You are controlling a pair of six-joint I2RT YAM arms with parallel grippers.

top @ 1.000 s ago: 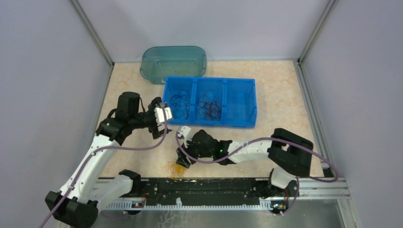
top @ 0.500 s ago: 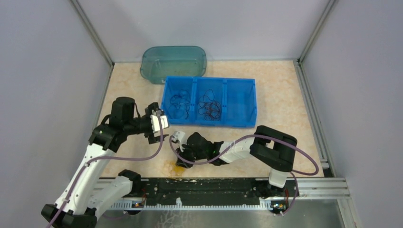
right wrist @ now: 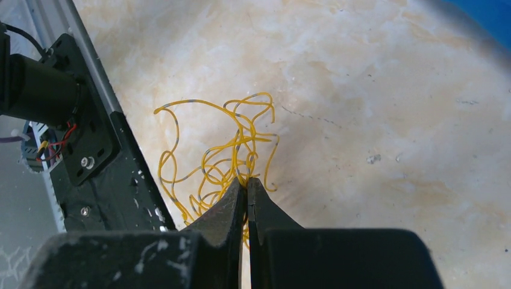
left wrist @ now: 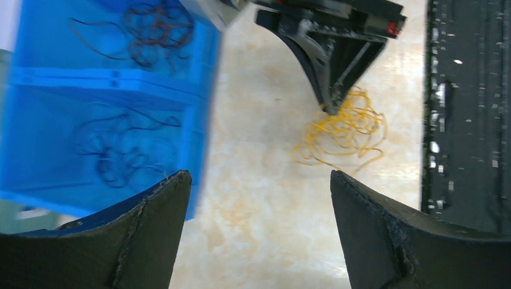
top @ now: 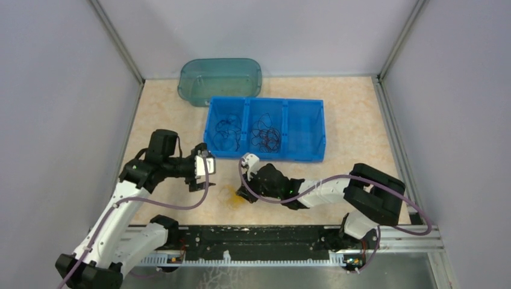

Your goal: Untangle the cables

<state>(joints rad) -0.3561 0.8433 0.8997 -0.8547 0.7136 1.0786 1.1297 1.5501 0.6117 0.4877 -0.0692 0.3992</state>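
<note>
While my right claw (right wrist: 246, 185) pinches the yellow cable clump (right wrist: 205, 162) on the table (right wrist: 373, 90), my left claw (left wrist: 258, 176) hangs spread nearby. I should lift slowly, letting loops fall free.

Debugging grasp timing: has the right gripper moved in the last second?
Yes. The right gripper moved up and right, closer to the blue bin, and is shut on the yellow cables.

Left hand (left wrist: 258, 176): fingers spread wide, held above the counter, left of the yellow cables (left wrist: 348, 126). Right hand (right wrist: 246, 183): fingers pressed together, pinching the yellow cables; arm stretched low from their right.
</note>
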